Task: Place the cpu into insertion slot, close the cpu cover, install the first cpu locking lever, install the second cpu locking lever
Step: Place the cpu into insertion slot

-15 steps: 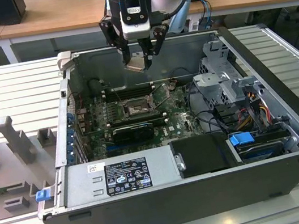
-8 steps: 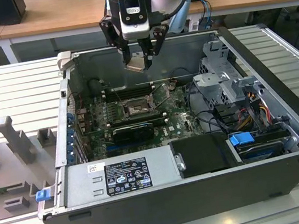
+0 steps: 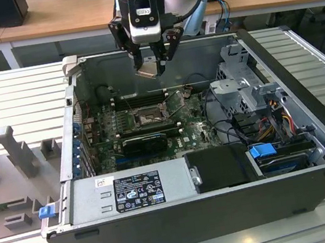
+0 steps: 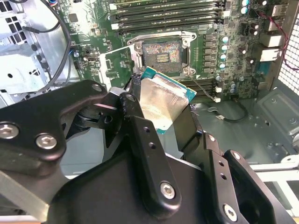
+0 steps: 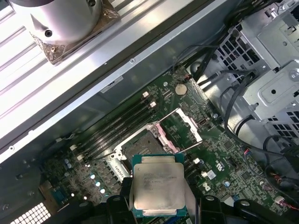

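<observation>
My gripper (image 3: 153, 65) hangs above the open computer case (image 3: 307, 91), shut on the cpu (image 3: 148, 69) by two opposite edges. The cpu is a square chip with a silvery top and green rim, seen tilted in the second wrist view (image 4: 163, 102) and flat in the first wrist view (image 5: 158, 186). Black fingers (image 4: 140, 135) flank it. Below, on the green motherboard, the insertion slot (image 3: 148, 117) (image 4: 162, 52) (image 5: 141, 143) lies bare, its pin field exposed. The cpu cover (image 5: 183, 125) (image 3: 176, 99) stands swung open beside the slot. The cpu is well above the slot and touches nothing.
Long black memory slots (image 3: 137, 99) run behind the socket and a black graphics card (image 3: 144, 142) lies in front. A power supply (image 3: 131, 192) fills the near side. A drive cage (image 3: 244, 86) and cables (image 3: 274, 115) crowd the exterior view's right. A grey fixture (image 3: 12, 153) is outside on the left.
</observation>
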`<control>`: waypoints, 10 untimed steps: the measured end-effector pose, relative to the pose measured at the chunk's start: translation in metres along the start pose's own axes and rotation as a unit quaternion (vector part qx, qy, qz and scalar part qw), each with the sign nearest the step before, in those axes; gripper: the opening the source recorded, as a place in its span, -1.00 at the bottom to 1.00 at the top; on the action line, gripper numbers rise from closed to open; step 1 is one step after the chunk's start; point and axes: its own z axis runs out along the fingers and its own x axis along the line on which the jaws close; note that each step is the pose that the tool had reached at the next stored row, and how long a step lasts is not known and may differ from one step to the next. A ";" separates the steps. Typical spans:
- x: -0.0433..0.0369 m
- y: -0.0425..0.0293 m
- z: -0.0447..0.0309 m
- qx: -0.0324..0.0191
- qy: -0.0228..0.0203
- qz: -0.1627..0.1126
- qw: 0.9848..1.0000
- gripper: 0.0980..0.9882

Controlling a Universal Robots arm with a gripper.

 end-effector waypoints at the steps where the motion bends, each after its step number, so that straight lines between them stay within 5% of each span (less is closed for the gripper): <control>1: 0.0000 0.0000 0.0001 0.000 0.000 0.003 1.000 -0.04; 10: 0.0000 0.0000 0.0004 0.000 -0.002 0.020 1.000 -0.04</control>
